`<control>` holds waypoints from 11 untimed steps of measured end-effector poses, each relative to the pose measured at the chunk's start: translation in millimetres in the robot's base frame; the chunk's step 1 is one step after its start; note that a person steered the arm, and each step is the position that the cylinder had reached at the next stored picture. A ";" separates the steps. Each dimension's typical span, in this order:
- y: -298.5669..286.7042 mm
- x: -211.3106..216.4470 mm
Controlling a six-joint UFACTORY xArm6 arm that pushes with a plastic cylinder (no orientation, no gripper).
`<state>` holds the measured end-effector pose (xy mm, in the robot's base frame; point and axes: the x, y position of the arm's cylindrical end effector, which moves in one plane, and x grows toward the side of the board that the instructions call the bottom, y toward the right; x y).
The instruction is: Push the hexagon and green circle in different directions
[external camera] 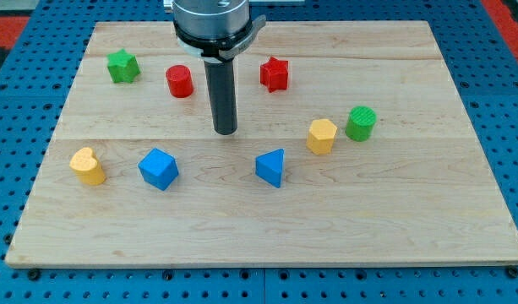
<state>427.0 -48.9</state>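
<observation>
Eight blocks lie scattered on the wooden board (461,211), and my tip (226,133) stands near the middle of it, touching none of them; being a plain rod, it has no jaws to loosen or clench and grasps nothing. Nearest to the tip, toward the view's upper left, is the red cylinder (180,81), and toward the upper right the red star (275,73); below and to the right sits the blue triangle (271,167), below and to the left the blue cube (159,169). Further out on the view's right are the two pieces the task names: the yellow hexagon (322,136) and, just beside it on its right and slightly higher, the green circle (361,123), the pair close together though seemingly with a narrow gap between them. At the far left are the yellow heart (88,166), low, and the green star (122,66), high. Judging from this, the separation looks not yet begun: hexagon and circle remain neighbours, and the tip is well apart from both. What is left, I think, is everything: bringing the tip across to the pair, working into or around that narrow gap, and sending each block off its own way without dragging the blue triangle along.
</observation>
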 end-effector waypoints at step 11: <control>147.1 10.4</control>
